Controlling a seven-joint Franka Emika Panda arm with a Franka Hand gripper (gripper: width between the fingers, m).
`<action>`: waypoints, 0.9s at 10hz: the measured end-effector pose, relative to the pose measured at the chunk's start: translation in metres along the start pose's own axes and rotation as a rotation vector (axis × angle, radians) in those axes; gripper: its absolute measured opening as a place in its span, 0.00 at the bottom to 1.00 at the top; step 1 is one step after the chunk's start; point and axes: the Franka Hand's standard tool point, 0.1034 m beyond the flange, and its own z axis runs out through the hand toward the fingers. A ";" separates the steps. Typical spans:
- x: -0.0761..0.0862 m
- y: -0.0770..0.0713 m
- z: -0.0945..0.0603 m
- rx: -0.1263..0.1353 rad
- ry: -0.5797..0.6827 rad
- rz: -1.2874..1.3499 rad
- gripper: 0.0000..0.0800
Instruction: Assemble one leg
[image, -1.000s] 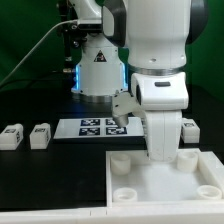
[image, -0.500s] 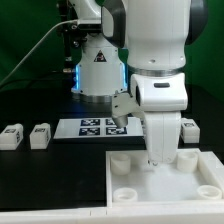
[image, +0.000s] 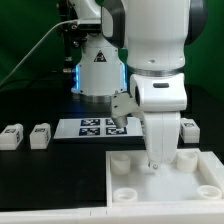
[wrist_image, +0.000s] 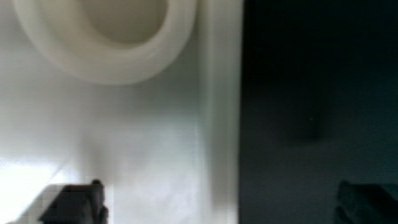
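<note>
One leg (image: 40, 135) and its twin (image: 12, 137) lie on the dark surface (image: 40, 185), well apart from the gripper (wrist_image: 221, 205) and not held. A third block (image: 188, 128), seemingly alike, sits near the gripper. The gripper hangs low over the white panel (image: 170, 178), its fingers (wrist_image: 71, 205) spread wide with nothing between them. The nearest socket (image: 120, 163) looks empty, so I judge that fetching, carrying and seating a leg all remain.

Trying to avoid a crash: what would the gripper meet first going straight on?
Probably the white panel, near its edge beside a round socket; the gripper looks close, depth unclear.
</note>
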 end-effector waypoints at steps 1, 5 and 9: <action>0.000 0.000 0.000 0.000 0.000 0.000 0.81; -0.001 0.000 -0.001 -0.001 0.000 0.002 0.81; 0.028 -0.019 -0.031 -0.013 0.009 0.389 0.81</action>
